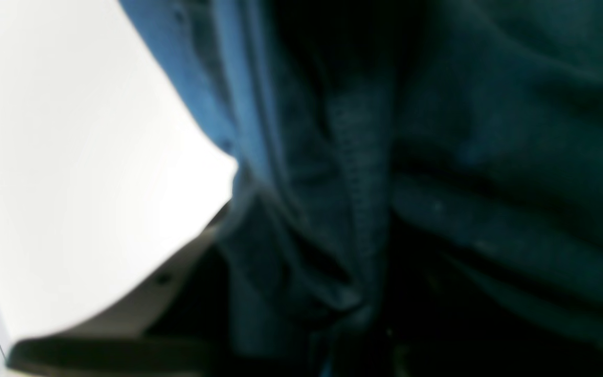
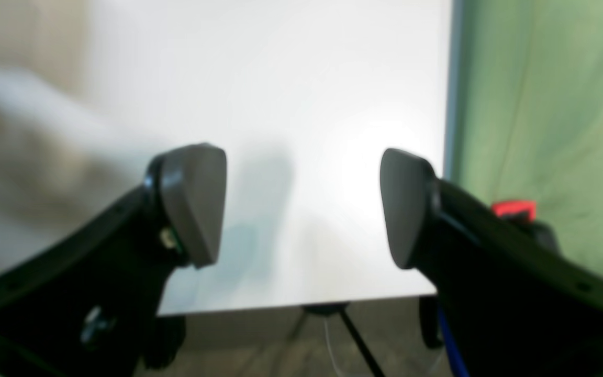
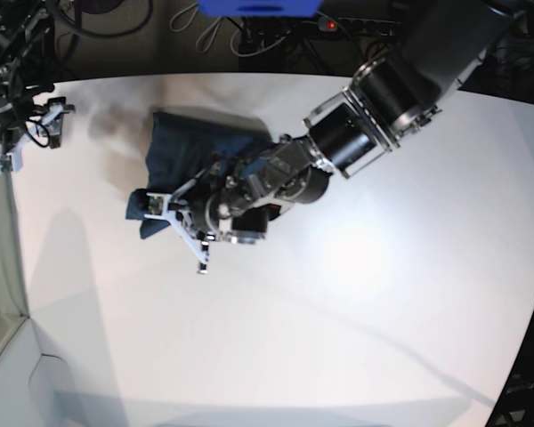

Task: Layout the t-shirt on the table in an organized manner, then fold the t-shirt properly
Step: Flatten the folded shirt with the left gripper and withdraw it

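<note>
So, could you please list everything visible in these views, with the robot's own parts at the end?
t-shirt: one, dark navy blue, bunched on the far left part of the table in the base view, filling the left wrist view.
table: one, white, under everything.
green surface: one, green, beyond the table edge in the right wrist view.
tripod legs: one set, black, below the table edge in the right wrist view.
cables: several, pale and dark, on the dark floor behind the table.
left gripper: one, black and white, closed on t-shirt cloth.
right gripper: one, black with grey pads, open over bare table, holding nothing.
</note>
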Robot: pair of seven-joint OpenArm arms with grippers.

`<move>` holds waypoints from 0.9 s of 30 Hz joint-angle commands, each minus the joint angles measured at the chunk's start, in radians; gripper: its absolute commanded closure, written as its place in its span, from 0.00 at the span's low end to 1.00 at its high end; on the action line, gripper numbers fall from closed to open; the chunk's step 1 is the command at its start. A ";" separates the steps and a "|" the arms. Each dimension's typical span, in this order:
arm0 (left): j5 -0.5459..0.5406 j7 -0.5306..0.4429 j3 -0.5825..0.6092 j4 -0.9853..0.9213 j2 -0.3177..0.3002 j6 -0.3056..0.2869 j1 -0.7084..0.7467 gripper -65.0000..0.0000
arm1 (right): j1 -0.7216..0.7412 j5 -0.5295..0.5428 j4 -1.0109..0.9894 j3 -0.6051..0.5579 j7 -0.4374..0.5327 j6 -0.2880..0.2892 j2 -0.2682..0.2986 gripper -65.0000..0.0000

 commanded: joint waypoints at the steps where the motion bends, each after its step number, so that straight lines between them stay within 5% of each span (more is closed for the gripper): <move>1: 0.027 0.043 0.001 -0.008 -0.007 -0.021 -0.006 0.99 | 0.005 0.008 0.023 0.005 0.014 0.003 0.013 0.30; 8: 0.029 0.044 -0.168 -0.013 -0.010 -0.021 -0.004 0.98 | 0.009 0.008 0.026 -0.001 0.014 0.003 0.011 0.30; 17: 0.029 0.044 -0.177 -0.013 -0.007 -0.021 -0.004 0.95 | 0.012 0.008 0.026 -0.003 0.014 0.003 0.011 0.30; 20: 0.029 0.044 -0.179 -0.011 -0.005 -0.021 -0.004 0.80 | 0.012 0.008 0.026 -0.003 0.014 0.003 0.011 0.30; 24: 0.029 0.044 -0.182 0.009 -0.010 -0.021 -0.006 0.40 | 0.014 0.008 0.026 -0.003 0.014 0.003 0.011 0.30; 27: 0.030 0.044 -0.229 0.084 -0.027 -0.021 -0.007 0.25 | 0.015 0.008 0.026 -0.004 0.014 0.003 0.011 0.30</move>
